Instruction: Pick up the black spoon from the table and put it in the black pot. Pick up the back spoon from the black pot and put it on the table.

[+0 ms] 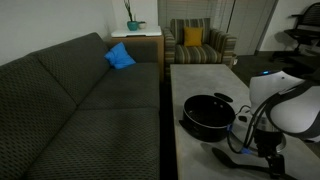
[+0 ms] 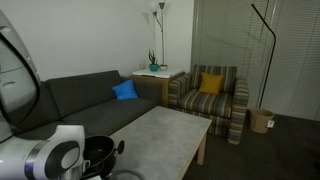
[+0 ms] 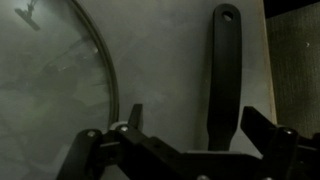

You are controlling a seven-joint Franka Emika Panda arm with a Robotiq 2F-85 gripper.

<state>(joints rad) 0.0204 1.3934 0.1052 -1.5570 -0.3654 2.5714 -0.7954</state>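
The black spoon [image 3: 224, 70] lies flat on the grey table [image 3: 160, 50]; in the wrist view its slim handle with a hanging hole points away from me. My gripper [image 3: 200, 125] is open, low over the table, with the handle between its two fingers, nearer one of them. In an exterior view the gripper [image 1: 264, 153] hangs over the spoon [image 1: 231, 157] near the table's front, beside the black pot [image 1: 208, 116]. The pot [image 2: 100, 154] also shows behind my arm. I can see the dark inside of the pot.
A glass lid with a metal rim [image 3: 98, 55] lies on the table close to one finger. A dark sofa [image 1: 80, 100] with a blue cushion [image 1: 120, 56] runs along the table. A striped armchair [image 2: 212, 95] and a white side table [image 1: 136, 33] stand beyond.
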